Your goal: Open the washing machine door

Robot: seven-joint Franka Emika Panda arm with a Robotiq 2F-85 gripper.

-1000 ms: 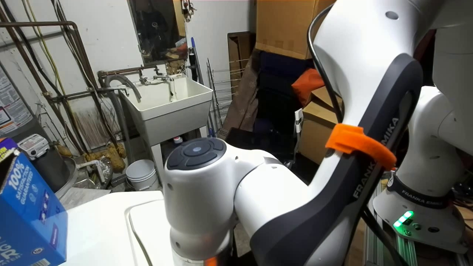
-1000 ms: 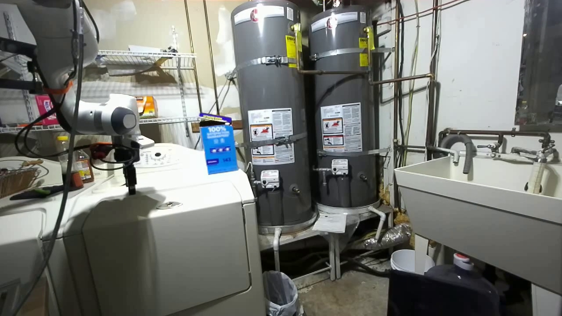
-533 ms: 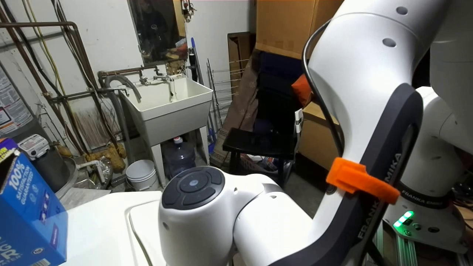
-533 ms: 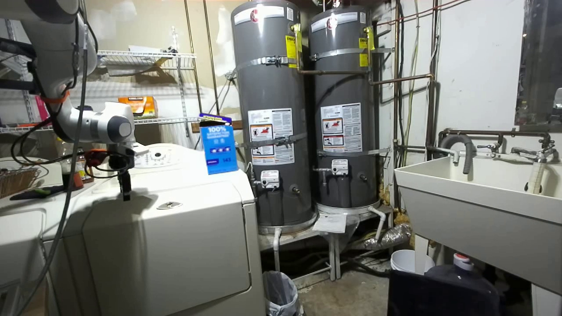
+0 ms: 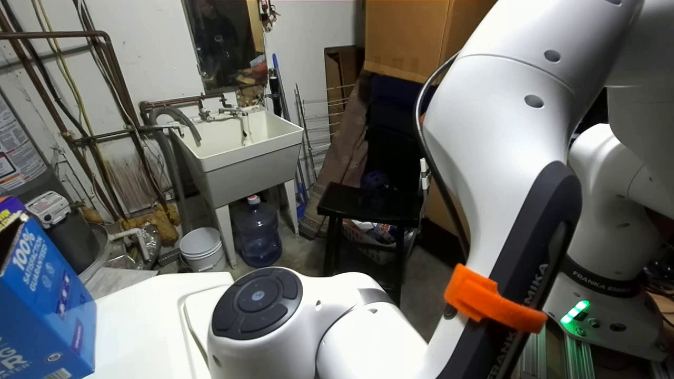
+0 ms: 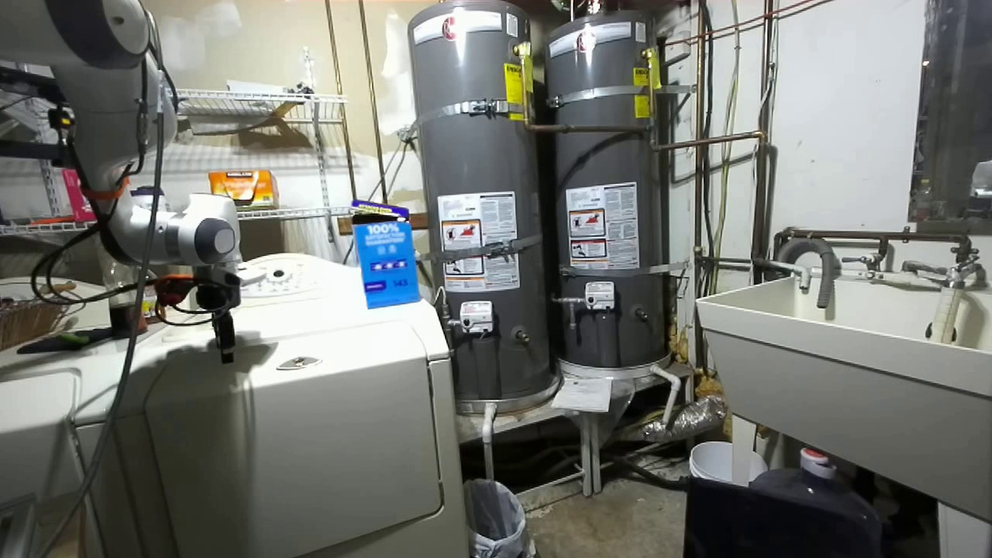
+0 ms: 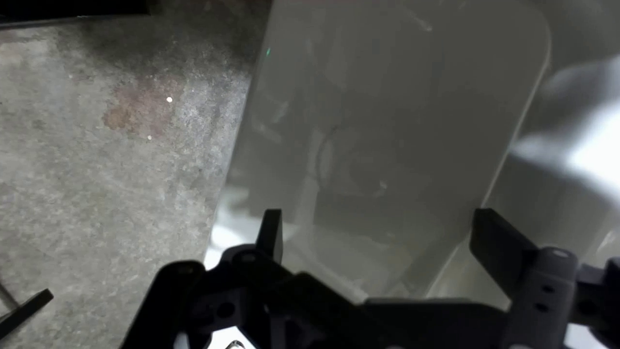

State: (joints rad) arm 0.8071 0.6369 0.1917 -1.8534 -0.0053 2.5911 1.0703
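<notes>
1 black 2-fingered hand (image 7: 378,217), spread wide, hovers over the closed, flat white lid (image 7: 392,126): approach step, likely; next, catch its edge!

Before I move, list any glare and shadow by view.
Wrist view: glare at the right edge and left of the claw; in an exterior view, shadow across the washing machine; in an exterior view, its top overbright beside the blue box.

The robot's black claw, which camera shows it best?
The wrist view. There the gripper, your claw, is close up, with a wide gap between its two fingers. In an exterior view the gripper is small, with no gap visible. Where the arm fills much of an exterior view, the gripper is out of frame.
</notes>
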